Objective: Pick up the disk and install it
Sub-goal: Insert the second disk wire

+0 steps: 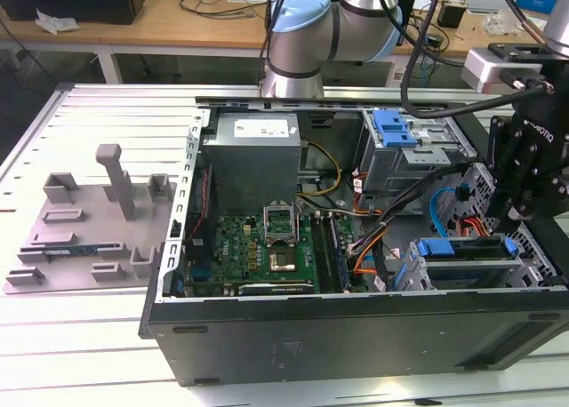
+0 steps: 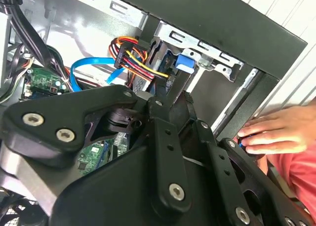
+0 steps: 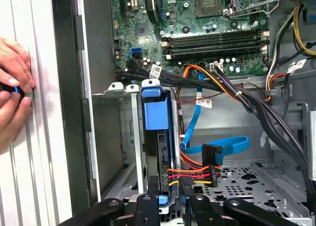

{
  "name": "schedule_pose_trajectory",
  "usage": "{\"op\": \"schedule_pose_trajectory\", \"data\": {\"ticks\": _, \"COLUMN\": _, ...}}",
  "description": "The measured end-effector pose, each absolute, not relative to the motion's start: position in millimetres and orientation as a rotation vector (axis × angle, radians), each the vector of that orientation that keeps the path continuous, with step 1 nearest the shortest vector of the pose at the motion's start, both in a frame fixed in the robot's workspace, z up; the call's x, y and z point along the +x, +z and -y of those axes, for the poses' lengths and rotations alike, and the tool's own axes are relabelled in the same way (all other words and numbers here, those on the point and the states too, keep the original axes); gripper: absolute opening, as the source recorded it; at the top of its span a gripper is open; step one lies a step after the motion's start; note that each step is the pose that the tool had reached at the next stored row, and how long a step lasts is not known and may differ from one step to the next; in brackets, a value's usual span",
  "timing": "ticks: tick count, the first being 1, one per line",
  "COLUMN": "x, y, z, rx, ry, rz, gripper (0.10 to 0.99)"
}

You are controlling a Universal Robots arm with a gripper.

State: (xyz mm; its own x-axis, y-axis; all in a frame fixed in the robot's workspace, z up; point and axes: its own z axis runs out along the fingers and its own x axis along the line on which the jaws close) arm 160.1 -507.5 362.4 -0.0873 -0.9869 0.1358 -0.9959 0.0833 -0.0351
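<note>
Gripper [image 3: 170,206] over bay-seated disk [image 3: 159,137]

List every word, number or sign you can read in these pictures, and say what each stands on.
Gripper body: "ROBOTIQ".
Power supply label: print too small to read.
Cable tags: print too small to read.
Motherboard markings: too small to read.
</note>
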Motion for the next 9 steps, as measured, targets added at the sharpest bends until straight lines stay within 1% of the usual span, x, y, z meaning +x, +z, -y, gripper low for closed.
{"op": "schedule_pose_trajectory", "data": {"ticks": 2, "x": 160.1, "y": 362.7, "z": 499.4, "rx": 2.062, "ry": 0.196, "rz": 2.246, "gripper": 0.302}}
{"op": "schedule_pose_trajectory", "data": {"ticks": 4, "x": 160.1, "y": 370.8, "z": 480.8, "rx": 2.037, "ry": 0.25, "rz": 2.218, "gripper": 0.302}}
{"op": "schedule_pose_trajectory", "data": {"ticks": 9, "x": 159.5, "y": 381.7, "z": 455.5, "rx": 1.992, "ry": 0.34, "rz": 2.167, "gripper": 0.302}}
